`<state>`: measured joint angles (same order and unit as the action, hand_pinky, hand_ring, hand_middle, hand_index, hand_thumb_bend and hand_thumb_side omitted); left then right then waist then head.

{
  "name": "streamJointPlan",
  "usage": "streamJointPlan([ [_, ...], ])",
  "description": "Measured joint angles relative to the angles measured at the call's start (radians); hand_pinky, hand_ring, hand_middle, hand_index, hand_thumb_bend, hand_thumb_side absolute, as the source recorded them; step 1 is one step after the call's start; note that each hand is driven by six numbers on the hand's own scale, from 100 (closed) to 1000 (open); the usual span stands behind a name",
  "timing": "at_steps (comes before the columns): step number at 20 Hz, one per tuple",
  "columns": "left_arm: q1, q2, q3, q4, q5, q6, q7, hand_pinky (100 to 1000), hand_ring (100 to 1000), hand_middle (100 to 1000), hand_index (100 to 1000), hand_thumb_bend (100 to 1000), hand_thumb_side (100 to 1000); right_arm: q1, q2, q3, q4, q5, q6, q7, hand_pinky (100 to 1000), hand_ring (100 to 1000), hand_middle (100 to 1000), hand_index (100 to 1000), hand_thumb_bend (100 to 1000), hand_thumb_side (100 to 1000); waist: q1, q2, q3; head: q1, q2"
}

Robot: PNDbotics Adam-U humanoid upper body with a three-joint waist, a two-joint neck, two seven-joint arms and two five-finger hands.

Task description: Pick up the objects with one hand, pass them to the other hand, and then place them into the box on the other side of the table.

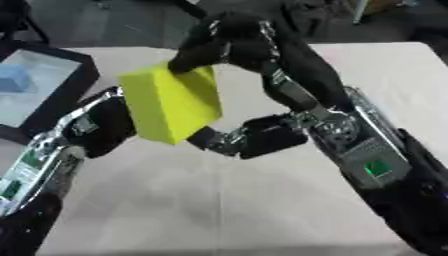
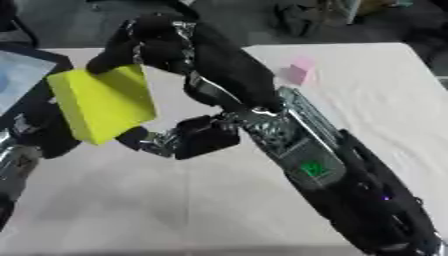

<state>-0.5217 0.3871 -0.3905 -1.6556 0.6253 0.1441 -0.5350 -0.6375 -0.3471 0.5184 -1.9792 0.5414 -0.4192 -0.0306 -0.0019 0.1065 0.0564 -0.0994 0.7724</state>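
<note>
A yellow block (image 1: pixel 171 105) hangs tilted above the table, close to my head. My right hand (image 1: pixel 262 136) is shut on it: its fingers (image 1: pixel 229 42) curl over the block's top edge and its thumb presses at the lower right corner. My left hand (image 1: pixel 109 127) comes up from the lower left and sits against the block's left side, partly hidden behind it. A black box (image 1: pixel 80 75) with a pale floor stands at the table's left edge, and a blue object (image 1: pixel 16 80) lies inside it.
A small pink object (image 2: pixel 297 72) lies on the white table (image 2: pixel 376 90) at the far right. My right forearm (image 1: pixel 376 167) crosses the right half of the table. Dark floor and clutter lie beyond the far edge.
</note>
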Motion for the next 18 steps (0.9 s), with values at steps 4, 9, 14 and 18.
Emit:
streamJointPlan([
  [4,-0.007,0.000,-0.017,-0.001,0.004,0.014,-0.013,713,769,763,866,762,562,-0.002,0.000,0.001,-0.001,-0.006,-0.004,-0.002,750,678,580,718,171,115,0.000,0.000,0.000,-0.003,0.000],
  [9,-0.014,-0.001,-0.030,-0.006,0.010,0.026,-0.036,713,767,759,866,760,562,-0.002,0.000,0.001,-0.003,-0.011,-0.005,-0.008,757,680,579,717,168,113,0.000,0.000,0.000,-0.008,0.000],
  [14,-0.014,0.000,-0.030,-0.007,0.014,0.028,-0.053,713,763,753,861,756,555,-0.002,-0.001,0.007,-0.005,-0.014,-0.008,-0.010,762,682,579,717,150,107,0.000,0.000,0.000,-0.014,0.000],
  [18,-0.014,0.000,-0.030,-0.007,0.017,0.023,-0.064,713,764,754,861,759,551,-0.001,-0.001,0.008,-0.005,-0.019,-0.009,-0.011,752,681,578,716,137,110,0.000,0.001,0.000,-0.019,0.000],
])
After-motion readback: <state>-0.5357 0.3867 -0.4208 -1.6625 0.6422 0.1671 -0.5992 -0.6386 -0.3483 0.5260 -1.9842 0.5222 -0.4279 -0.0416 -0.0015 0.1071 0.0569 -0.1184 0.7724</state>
